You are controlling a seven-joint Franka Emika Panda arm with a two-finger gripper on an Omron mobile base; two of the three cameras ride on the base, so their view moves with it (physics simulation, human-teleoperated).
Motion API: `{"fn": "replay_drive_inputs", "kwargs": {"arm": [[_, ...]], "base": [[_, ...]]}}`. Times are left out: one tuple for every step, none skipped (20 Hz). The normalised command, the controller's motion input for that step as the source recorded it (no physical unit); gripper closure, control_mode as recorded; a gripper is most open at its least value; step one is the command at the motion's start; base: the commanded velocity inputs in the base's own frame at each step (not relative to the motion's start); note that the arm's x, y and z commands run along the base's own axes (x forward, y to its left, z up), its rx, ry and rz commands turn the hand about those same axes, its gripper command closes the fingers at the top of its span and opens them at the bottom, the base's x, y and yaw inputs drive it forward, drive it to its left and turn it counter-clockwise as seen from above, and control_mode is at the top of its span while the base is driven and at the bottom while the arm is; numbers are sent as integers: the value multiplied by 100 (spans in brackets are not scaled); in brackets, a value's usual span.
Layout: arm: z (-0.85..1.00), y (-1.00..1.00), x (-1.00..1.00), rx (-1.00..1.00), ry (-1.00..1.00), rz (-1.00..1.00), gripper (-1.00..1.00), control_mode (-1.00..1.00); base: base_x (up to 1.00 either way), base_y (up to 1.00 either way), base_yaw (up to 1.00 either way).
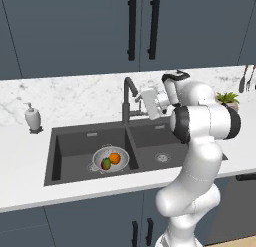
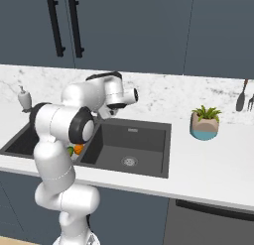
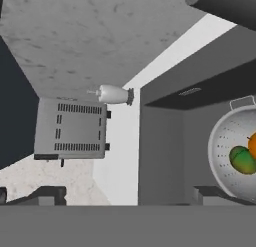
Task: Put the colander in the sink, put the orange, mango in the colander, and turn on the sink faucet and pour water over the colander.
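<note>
Fruit sat inside the small round silver-grey metal colander (image 1: 110, 158): the round bright orange (image 1: 115, 158) lay touching the oval red-and-green mango (image 1: 106, 164). That colander rested on the floor of the left basin of the dark grey matte double-basin sink (image 1: 70, 151), which was set into the white marble worktop (image 1: 20, 166).

The white arm's two-finger gripper (image 1: 142, 105) hung above the worktop at the back of the sink, just beside the tall dark grey gooseneck faucet (image 1: 128, 98) on its right side, level with the faucet's upper stem. Whether a finger touched the faucet could not be told. The colander lay well below the jaws and off to their left, apart from them.

Seen from the hand, the jaws stood wide, the two dark fingertips (image 3: 42, 195) far apart at the bottom corners, with nothing between them. Beyond them lay the colander's perforated pale interior with both fruits, a white soap dispenser (image 3: 114, 95) on the worktop, and a grey slotted toaster (image 3: 71, 128) further along.
</note>
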Motion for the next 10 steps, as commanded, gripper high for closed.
{"fn": "replay_drive_inputs", "kwargs": {"arm": [[0, 25, 22, 0, -1, -4, -100, -100], [0, 23, 24, 0, -1, -4, -100, -100], [0, 16, 32, 0, 0, -5, -100, -100], [0, 9, 33, 0, -1, -5, -100, -100], [0, 5, 39, 0, 0, -6, -100, -100], [0, 0, 39, 0, 0, -6, -100, -100], [0, 0, 39, 0, -1, -6, -100, -100], [0, 0, 39, 0, -2, -6, -100, -100], [0, 0, 41, 0, -1, -6, -100, -100], [0, 0, 43, 0, -1, -6, -100, -100]], "base": [[0, 0, 0], [0, 0, 0], [0, 0, 0], [0, 0, 0], [0, 0, 0], [0, 0, 0], [0, 0, 0], [0, 0, 0], [0, 0, 0], [0, 0, 0]]}}
